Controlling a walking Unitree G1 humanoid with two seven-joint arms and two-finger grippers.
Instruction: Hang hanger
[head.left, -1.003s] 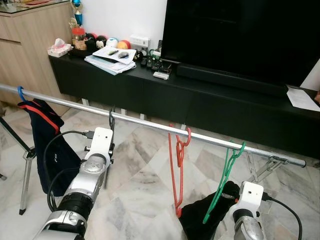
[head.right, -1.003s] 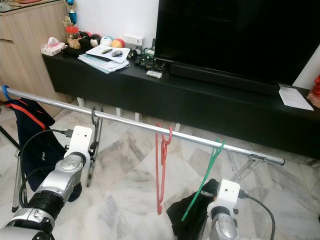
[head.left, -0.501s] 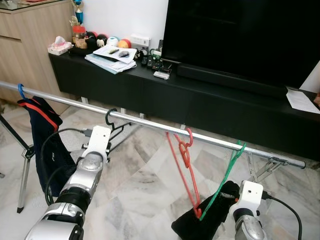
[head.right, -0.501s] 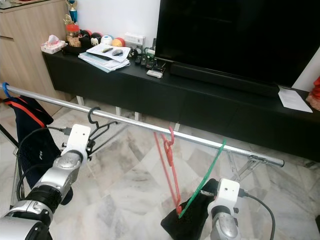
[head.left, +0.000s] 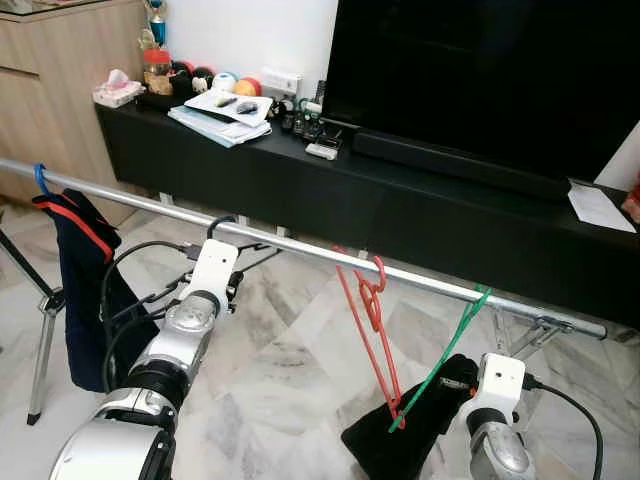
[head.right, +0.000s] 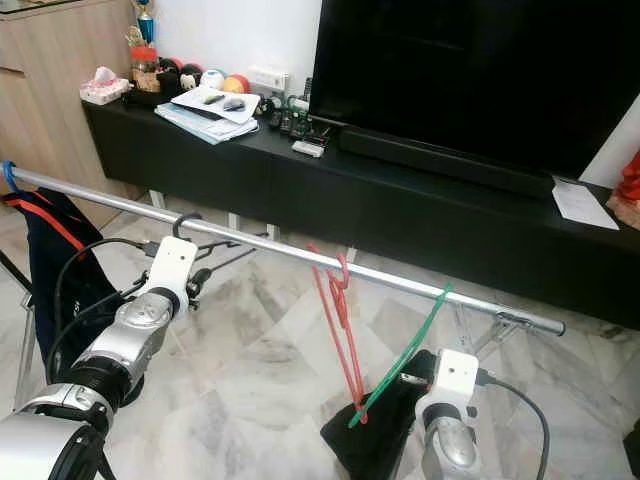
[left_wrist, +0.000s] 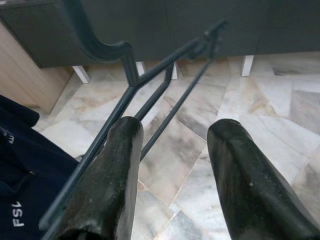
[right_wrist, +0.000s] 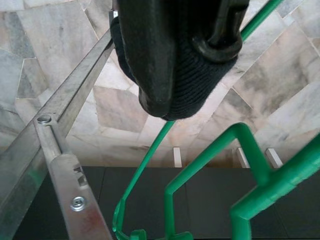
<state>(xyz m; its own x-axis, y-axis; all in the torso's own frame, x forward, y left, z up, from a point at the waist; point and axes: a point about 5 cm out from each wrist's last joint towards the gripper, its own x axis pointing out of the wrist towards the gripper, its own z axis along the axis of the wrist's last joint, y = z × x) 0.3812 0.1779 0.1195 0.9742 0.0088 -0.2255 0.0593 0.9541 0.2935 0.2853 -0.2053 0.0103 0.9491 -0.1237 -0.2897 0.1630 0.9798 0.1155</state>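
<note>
At the left stretch of the rail (head.left: 300, 247), found the dark hanger (left_wrist: 130, 67) with its hook over the bar and its frame swung out toward the TV cabinet. Logged left gripper (left_wrist: 172, 165) spread wide, clamping nothing, one finger (left_wrist: 117, 165) just touching the frame. Judged the hook seated; advised drawing straight back, clear of the frame, without dragging it sideways. Noted right gripper (right_wrist: 180, 55) low beside the green hanger (right_wrist: 280, 180), holding the black cloth.
</note>
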